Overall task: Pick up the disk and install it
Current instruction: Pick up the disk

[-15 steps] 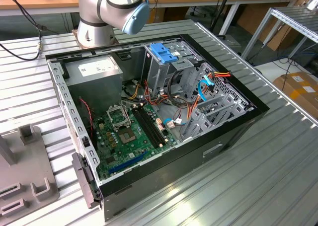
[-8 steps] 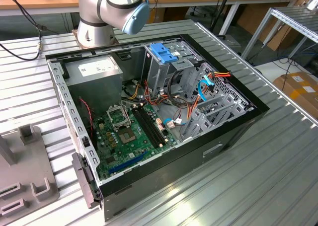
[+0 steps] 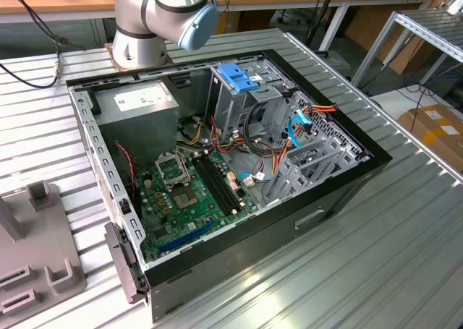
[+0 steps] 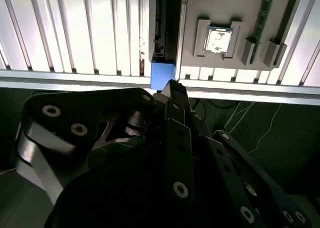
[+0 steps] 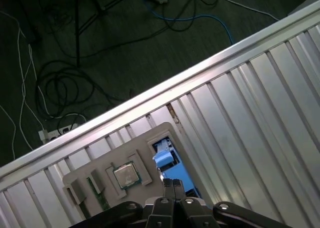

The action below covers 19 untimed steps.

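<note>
The disk [image 5: 168,159] stands on edge at the grey holder's [image 5: 142,147] side on a ribbed metal table [image 5: 260,102]. The claw [image 5: 173,184], pressed together, hovers close by the disk; cables [image 5: 50,82] cross the dark floor [image 5: 130,42] beyond.

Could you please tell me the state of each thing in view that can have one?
computer case: open, side panel off.
CPU socket: empty.
disk: in the grey holder, not installed.
CPU: seated in the holder.
tool: shut, beside the disk's blue rail.
</note>
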{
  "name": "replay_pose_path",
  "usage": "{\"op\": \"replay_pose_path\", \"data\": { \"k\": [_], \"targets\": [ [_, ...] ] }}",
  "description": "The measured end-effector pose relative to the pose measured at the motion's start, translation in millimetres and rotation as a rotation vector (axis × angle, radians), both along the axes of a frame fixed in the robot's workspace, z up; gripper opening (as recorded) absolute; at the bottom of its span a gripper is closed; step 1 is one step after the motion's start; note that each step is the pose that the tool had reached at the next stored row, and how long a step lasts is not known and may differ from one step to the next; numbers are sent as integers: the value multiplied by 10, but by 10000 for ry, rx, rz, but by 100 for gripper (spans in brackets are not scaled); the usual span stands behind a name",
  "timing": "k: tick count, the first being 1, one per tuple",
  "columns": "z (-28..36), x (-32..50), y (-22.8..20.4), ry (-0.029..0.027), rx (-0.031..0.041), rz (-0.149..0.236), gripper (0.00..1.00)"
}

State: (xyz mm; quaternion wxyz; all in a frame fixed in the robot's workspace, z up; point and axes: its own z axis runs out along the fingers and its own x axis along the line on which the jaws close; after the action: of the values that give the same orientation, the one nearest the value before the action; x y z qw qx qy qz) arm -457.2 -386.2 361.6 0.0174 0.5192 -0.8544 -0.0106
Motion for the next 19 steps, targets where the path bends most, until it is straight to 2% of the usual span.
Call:
{"op": "replay_pose_path", "data": {
  "k": [4, 11, 15, 19],
  "targets": [
    [0, 0, 0, 0, 0, 642, 11],
    [0, 0, 0, 0, 0, 667, 11],
    [0, 0, 0, 0, 0, 899, 11],
    [0, 0, 0, 0, 0, 1543, 11]
  ]
}}
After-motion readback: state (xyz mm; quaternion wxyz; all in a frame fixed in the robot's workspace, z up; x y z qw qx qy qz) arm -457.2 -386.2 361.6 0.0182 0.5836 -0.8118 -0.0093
